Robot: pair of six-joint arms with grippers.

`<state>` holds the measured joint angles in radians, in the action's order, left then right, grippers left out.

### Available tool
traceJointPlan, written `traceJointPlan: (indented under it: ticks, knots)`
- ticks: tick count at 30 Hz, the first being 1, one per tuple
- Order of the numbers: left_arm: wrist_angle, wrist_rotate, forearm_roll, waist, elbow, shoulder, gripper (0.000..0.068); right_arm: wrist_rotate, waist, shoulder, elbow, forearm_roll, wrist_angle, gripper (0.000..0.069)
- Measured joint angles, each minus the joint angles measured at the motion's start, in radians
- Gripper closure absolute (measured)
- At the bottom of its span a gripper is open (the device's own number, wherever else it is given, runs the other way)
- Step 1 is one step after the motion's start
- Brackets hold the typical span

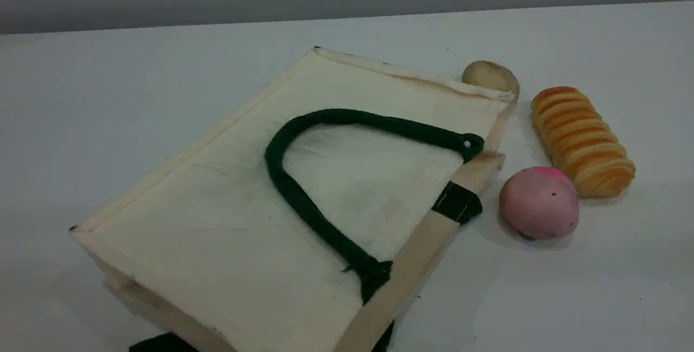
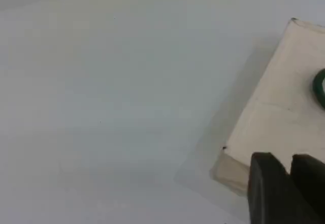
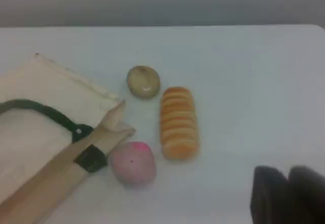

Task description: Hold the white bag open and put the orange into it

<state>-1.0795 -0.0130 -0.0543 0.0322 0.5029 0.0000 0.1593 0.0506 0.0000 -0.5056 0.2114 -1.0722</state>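
Observation:
The white bag [image 1: 227, 216] lies flat and closed on the table, one dark green rope handle [image 1: 306, 208] resting on top of it. The orange is out of view in all three views. In the left wrist view my left gripper [image 2: 289, 164] hovers over the bag's near-left corner [image 2: 284, 97]; its dark fingertips are almost together, with nothing between them. In the right wrist view my right gripper [image 3: 287, 177] hangs over bare table, right of the bag [image 3: 35, 132] and the foods, shut and empty. Of my arms, only the left gripper's tip shows in the scene view.
A pink ball [image 1: 538, 203] sits just right of the bag's mouth edge, with a ridged golden-orange bread loaf [image 1: 581, 140] behind it. A tan round lump [image 1: 490, 76] rests at the bag's far right corner. A white table [image 1: 596, 287] carries everything.

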Motion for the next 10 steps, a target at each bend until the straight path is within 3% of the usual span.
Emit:
traceJointPlan:
  ticks: [10]
  knots:
    - [0.0,0.0,0.0,0.0,0.0,0.0,0.056,0.0,0.0,0.0,0.0,0.0,0.0,0.0598]
